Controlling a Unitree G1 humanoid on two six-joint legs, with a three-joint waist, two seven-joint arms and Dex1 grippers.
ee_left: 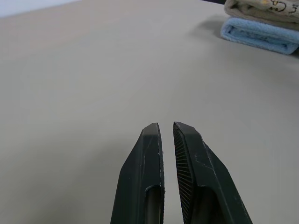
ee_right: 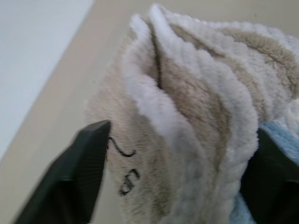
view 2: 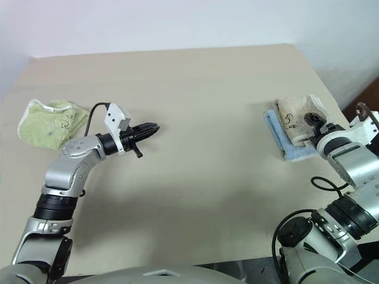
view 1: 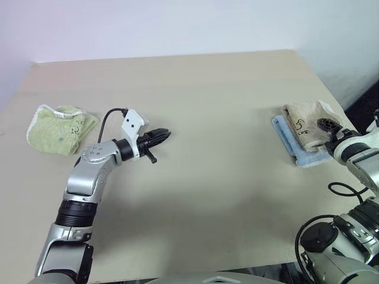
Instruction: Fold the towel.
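I work over one table (view 1: 195,118), a broad beige top that carries everything, and I take its bare middle to be the space kept free for folding.

I count three towels on it. The towel (view 1: 303,121) that the task names, the beige one with white edging and a small dark mark, lies folded at the right edge of the table, stacked on a light blue towel (view 1: 290,142); I read that as a finished-pile spot, with the blue one as the layer beneath. A light green towel (view 1: 59,128) sits rumpled and well apart at the far left of the table, not yet folded, so I judge it to be waiting its turn.

I have two grippers. The right gripper (ee_right: 180,172) is at the beige towel with its fingers (ee_right: 79,168) spread wide, one on each side of the folded bundle; nothing is pinched, so I judge the cloth to be set down and let go, with the fingers open so they can come off without dragging the fold apart. The left gripper (view 1: 159,136) hangs over the bare table left of centre, its fingers nearly together with just a slit between them and nothing in them, parked clear of all cloth.
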